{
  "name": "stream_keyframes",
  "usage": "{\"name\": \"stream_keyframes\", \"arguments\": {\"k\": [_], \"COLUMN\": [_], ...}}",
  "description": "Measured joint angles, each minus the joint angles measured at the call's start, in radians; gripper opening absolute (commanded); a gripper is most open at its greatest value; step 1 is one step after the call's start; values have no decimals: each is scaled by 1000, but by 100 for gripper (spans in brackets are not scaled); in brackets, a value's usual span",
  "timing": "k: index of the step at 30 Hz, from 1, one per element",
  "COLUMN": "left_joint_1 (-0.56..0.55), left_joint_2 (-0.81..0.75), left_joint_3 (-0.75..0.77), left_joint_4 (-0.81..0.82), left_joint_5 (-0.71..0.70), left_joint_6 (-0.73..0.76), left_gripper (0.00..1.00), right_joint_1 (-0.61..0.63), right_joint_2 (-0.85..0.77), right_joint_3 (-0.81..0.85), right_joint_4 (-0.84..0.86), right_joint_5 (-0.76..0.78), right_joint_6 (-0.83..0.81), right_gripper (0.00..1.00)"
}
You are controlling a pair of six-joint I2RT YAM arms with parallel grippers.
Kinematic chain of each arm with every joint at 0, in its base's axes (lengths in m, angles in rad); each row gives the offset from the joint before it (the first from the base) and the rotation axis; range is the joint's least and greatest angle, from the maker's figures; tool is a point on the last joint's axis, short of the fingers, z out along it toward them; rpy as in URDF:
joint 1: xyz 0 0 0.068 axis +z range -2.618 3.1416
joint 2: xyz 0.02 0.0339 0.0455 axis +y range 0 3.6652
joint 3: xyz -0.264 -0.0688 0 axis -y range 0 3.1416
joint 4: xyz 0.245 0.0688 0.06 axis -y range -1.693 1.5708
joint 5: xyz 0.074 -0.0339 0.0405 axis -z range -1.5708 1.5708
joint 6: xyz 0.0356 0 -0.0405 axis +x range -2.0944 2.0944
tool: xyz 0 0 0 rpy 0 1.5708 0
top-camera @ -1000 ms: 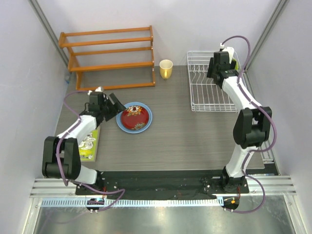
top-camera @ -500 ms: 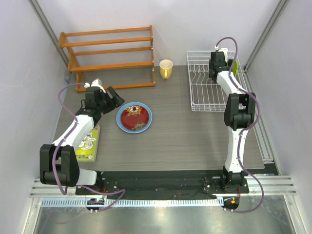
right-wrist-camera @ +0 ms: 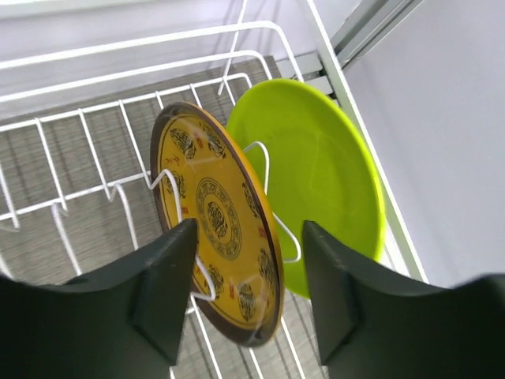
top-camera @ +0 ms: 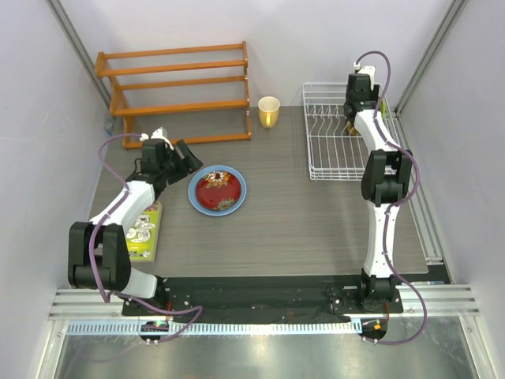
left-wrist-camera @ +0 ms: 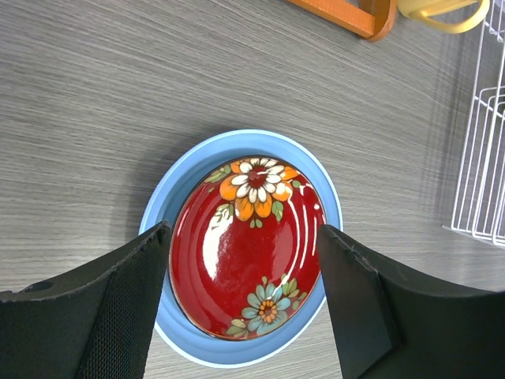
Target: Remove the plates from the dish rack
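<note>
Right gripper [right-wrist-camera: 248, 237] looks set to pinch the yellow-brown plate [right-wrist-camera: 217, 213], which stands upright in the dish rack [top-camera: 308, 134] at the table's [top-camera: 300, 221] far right corner. It should grip the rim squarely and lift straight up, clear of the divider wires and the lime green plate [right-wrist-camera: 323, 174] just behind. Its jaws stand apart astride the plate, touching neither face. Left gripper [left-wrist-camera: 245, 229] hovers wide and empty over the red plate [left-wrist-camera: 237, 245], which lies stacked on the blue plate [left-wrist-camera: 245, 144].
</note>
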Motion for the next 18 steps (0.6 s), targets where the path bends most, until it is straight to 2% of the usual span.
{"name": "stream_keyframes", "arguments": {"k": [3,5,6,8,9,11,12,14,18], "left_joint_1": [0,0,0,0,0,0,0,0,0], "left_joint_2": [2,2,2,2,2,2,2,2,2], "left_joint_3": [0,0,0,0,0,0,0,0,0], "left_joint_4": [0,1,1,3,3,5,5,5,6], "left_joint_5": [0,0,0,-1,-1,-1,-1,-1,-1], "left_joint_6": [0,2,3,3,3,3,3,2,2], "left_gripper": [75,75,75,75,75,75,75,75,75], "right_joint_1": [-20,-35,-40,-51,-53,-53,-50,-48,-43], "right_joint_2": [34,54,60,69,65,64,64,64,62], "right_joint_3": [9,9,9,9,11,18,18,18,16], "right_joint_4": [1,0,-1,2,6,11,11,12,13], "right_joint_5": [-23,-47,-58,-93,-111,-129,-136,-135,-132], "right_joint_6": [9,18,22,36,39,37,34,24,6], "right_gripper": [43,39,30,27,21,20,12,3,1]}}
